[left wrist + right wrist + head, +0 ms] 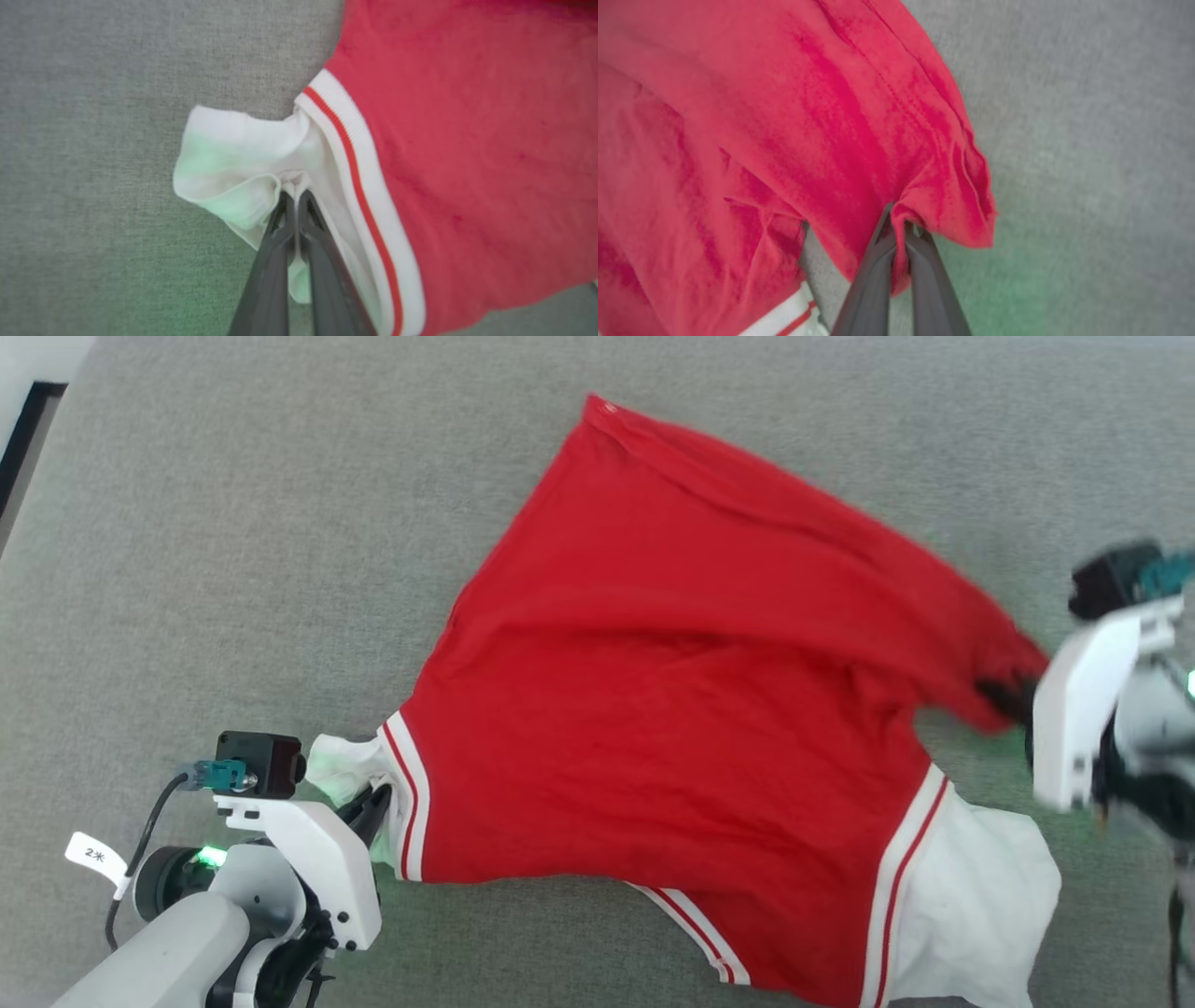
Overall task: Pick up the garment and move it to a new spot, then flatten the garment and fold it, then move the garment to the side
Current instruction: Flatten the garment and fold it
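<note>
1 garment point(672, 709), 2 grippers (both clamped on it): left gripper point(294, 193) @ white sleeve end point(224, 154); right gripper point(902, 226) @ red edge.

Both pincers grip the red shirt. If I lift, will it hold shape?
Likely floppy: the garment creases where the right pincer pinches its red edge, so the middle should sag. Probably light: the left pincer holds it by a thin fold of white sleeve.

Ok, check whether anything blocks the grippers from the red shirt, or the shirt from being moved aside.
Nothing visible does. The left gripper is shut on the white sleeve end of the soft red fabric shirt, the right gripper on its red edge, and nothing else lies on the grey woven surface around it.
</note>
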Available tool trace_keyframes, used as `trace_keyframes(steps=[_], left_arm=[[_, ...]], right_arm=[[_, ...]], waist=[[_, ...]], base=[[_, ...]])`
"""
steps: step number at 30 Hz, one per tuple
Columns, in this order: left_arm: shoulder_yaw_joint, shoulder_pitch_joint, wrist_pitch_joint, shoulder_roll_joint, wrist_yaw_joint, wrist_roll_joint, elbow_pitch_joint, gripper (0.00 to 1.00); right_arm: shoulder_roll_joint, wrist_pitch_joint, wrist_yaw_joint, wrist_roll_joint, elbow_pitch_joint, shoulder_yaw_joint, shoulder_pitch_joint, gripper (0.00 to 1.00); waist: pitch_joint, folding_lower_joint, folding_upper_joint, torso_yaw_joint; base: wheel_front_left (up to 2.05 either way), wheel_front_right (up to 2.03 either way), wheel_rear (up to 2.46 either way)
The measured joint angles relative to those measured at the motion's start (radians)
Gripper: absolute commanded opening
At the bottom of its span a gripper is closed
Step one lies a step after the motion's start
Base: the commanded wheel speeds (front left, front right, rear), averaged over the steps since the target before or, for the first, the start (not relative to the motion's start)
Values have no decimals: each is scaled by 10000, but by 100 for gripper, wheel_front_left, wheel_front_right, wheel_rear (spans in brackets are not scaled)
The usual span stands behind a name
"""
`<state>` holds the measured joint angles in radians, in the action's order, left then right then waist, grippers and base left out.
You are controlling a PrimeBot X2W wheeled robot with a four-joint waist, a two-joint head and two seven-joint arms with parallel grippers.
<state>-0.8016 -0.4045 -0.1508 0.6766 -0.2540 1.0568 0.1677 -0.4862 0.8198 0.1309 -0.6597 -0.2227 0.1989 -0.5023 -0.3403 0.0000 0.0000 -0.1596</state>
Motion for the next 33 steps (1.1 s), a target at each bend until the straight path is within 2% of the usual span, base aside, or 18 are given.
trace_keyframes(steps=[2,3,6,12,13,14,15,20,27,30,33], left_arm=[[15,26,-21,73,-31,0,-63,0],[17,38,-48,111,-100,2,-121,0],[33,42,-77,144,-136,8,-205,0],[33,41,-109,155,-163,15,-267,0],[31,41,-109,159,-163,15,-267,0],[27,41,-109,157,-163,15,-267,0],[23,43,-109,153,-163,21,-265,0],[31,169,-109,176,-163,88,-255,0],[21,340,-82,219,-190,134,-316,0],[8,392,-61,209,-192,153,-364,0],[-10,402,-23,171,-203,155,-424,0]], right_arm=[[161,385,0,86,999,-418,949,0],[454,719,0,238,1864,-917,1898,0],[1037,1175,0,531,3022,-1547,3203,0],[2019,1626,0,1152,4105,-2102,4670,0],[2144,1609,0,1248,4115,-2146,4725,7],[2230,1540,0,1392,4117,-2178,4749,67],[2299,1490,0,1501,4123,-2190,4781,100],[2502,1419,0,1605,4627,-2406,4921,100],[2406,1386,0,1778,6370,-2980,4895,100],[2345,1367,0,1868,7193,-3035,4684,100],[2326,984,0,1996,7473,-2989,4102,100]], waist=[[61,0,0,67],[87,0,0,103],[74,0,0,115],[51,0,0,132],[63,0,0,146],[85,0,0,158],[111,0,0,167],[279,0,0,227],[495,0,0,244],[546,0,0,193],[558,0,0,115]], base=[[0,0,0],[0,0,0],[0,0,0],[0,0,0],[0,0,0],[0,0,0],[0,0,0],[0,0,0],[0,0,0],[0,0,0],[0,0,0]])
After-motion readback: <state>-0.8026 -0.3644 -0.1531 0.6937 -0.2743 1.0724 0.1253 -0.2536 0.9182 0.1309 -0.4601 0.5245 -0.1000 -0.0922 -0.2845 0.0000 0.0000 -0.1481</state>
